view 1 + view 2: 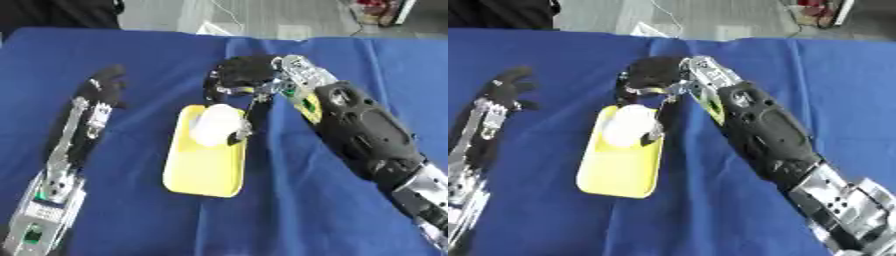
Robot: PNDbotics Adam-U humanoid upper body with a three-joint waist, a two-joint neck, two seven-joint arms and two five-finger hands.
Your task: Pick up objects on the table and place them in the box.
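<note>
White object (215,124): pinched over yellow box (203,167), poised for drop
Right hand (245,80): fingers curled round object
Left hand (99,89): relaxed, idle on blue cloth (297,210)

**Object count on the blue table**

One yellow box (203,167) is lying on one blue tablecloth (289,210). One white rounded object (215,124) is showing at the box's far end. Two robot hands are appearing: one left hand (101,87), one right hand (241,75).

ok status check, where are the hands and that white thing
Right hand curled round the white object, over the yellow tray. Left hand open, idle on the blue table. Nothing in the way.
</note>
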